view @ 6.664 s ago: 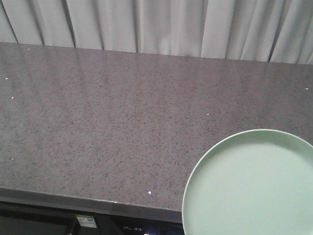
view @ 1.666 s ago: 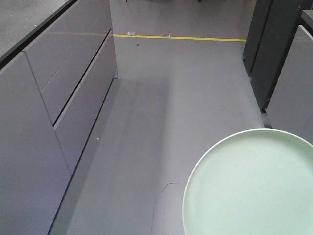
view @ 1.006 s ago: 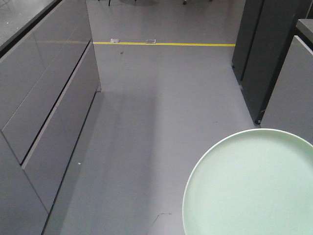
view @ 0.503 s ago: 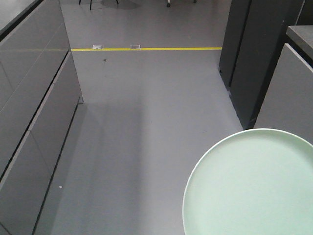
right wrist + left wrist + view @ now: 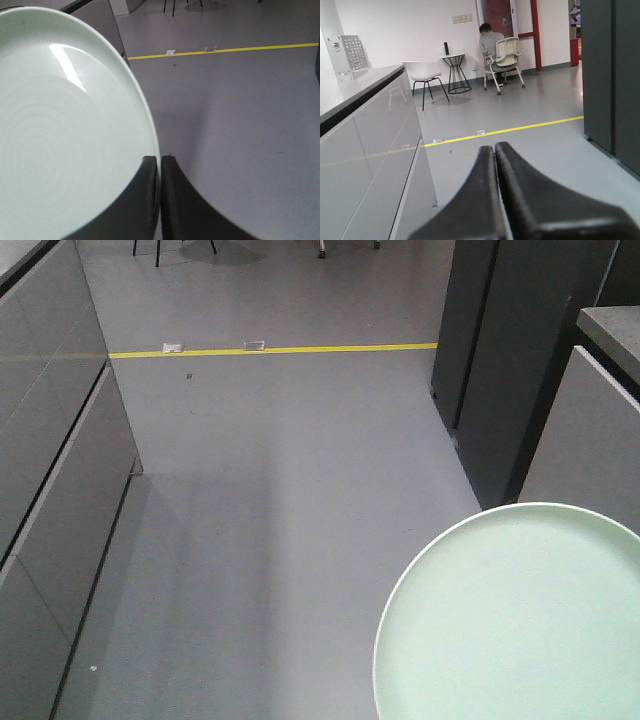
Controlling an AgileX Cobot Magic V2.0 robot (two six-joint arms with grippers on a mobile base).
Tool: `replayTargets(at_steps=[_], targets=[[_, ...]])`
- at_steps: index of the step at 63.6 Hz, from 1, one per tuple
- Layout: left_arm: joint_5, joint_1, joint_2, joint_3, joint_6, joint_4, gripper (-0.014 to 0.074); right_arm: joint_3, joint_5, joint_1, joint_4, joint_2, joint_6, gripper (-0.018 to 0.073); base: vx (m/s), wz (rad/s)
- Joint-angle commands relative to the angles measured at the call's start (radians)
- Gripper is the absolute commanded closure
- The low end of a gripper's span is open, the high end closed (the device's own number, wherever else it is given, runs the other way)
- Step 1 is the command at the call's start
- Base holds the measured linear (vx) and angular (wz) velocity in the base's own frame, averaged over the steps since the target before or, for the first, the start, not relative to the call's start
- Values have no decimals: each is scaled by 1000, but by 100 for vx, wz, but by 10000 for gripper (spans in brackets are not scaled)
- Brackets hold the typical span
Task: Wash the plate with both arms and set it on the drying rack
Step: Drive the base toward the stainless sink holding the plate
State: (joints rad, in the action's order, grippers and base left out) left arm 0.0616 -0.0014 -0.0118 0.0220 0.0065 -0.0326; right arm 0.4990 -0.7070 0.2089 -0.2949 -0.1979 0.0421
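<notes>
A pale mint-green plate [image 5: 515, 625] fills the lower right of the front view and hangs above the grey floor. In the right wrist view the same plate [image 5: 60, 135] fills the left half, and my right gripper [image 5: 160, 159] is shut on its rim, one black finger on each face. My left gripper [image 5: 495, 147] points down the aisle with its two black fingers pressed together and nothing between them. The drying rack is out of view.
Grey cabinet fronts [image 5: 50, 470] run along the left under a countertop [image 5: 355, 92]. Dark tall cabinets [image 5: 520, 350] and a lighter unit [image 5: 590, 430] stand on the right. A yellow floor line [image 5: 270, 348] crosses ahead. Beyond it are a white chair [image 5: 422, 72], a small table [image 5: 454, 70] and a seated person [image 5: 492, 42].
The view has swung from the dark speckled countertop to the aisle and keeps turning right, so the left cabinets slide out of frame. The plate stays fixed in the lower right.
</notes>
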Motion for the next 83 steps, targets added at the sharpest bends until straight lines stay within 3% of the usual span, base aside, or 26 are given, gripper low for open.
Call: replayTargets(at_steps=[1,83], targets=[[-71,-5,-4,-21,-7,-3,603,26,83,-3,-5,-13,0,564,22,-9],[-71,-5,-4,-21,-7,-3,603,26,83,-3,-5,-13,0,564,17,-26]])
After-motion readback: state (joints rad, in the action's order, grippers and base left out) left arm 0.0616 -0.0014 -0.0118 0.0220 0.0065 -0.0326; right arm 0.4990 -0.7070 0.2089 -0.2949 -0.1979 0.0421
